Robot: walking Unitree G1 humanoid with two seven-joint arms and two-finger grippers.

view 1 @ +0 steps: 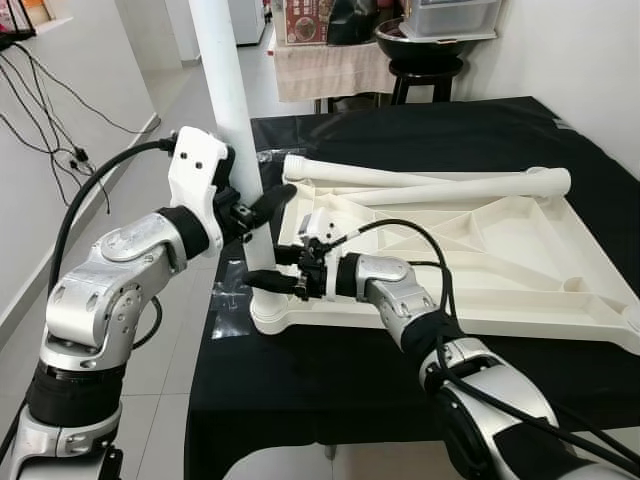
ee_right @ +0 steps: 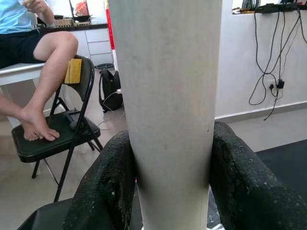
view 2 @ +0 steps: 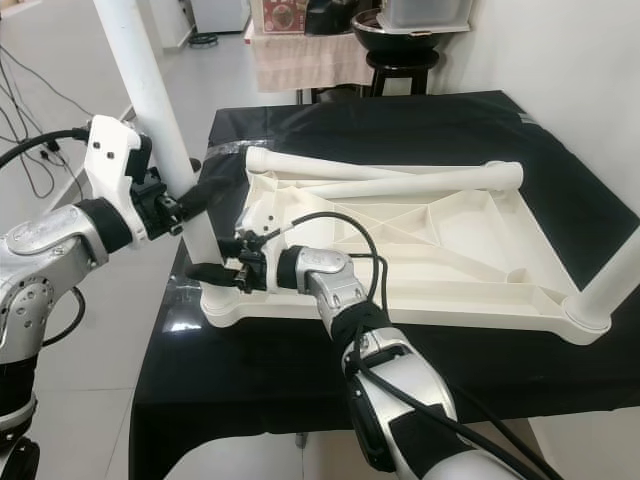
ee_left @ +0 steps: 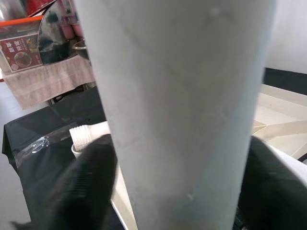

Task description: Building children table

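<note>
Left gripper (view 1: 252, 212): its two black fingers (ee_left: 86, 187) are closed around the standing white leg (view 1: 228, 110). One rough, bumpy pad sits on each side of the tube.
Right gripper (view 1: 272, 270): its black fingers (ee_right: 108, 187) squeeze the same leg lower down, just under the left gripper. The pads look grainy, like rubber.
Standing leg: a smooth, round, white plastic tube. It stands almost straight up between both pairs of fingers. Its bottom end sits in the round corner socket (view 1: 268, 318) just below the right gripper.
Tabletop (view 1: 500, 260): a big white plastic piece lying upside down, past the fingers. Its underside has raised ribs that cross like a web.
Loose legs (view 1: 460, 188): two more white tubes lie flat across the tabletop, beyond the grippers.
Far corner leg (view 2: 612, 278): another white tube stands in the corner well away from the fingers.
Black cloth (view 1: 330, 370): soft and dark, it covers the table under everything.
Folding chair (ee_right: 53, 129): black, behind the leg, with a person's bare feet (ee_right: 38, 125) resting on its seat.
</note>
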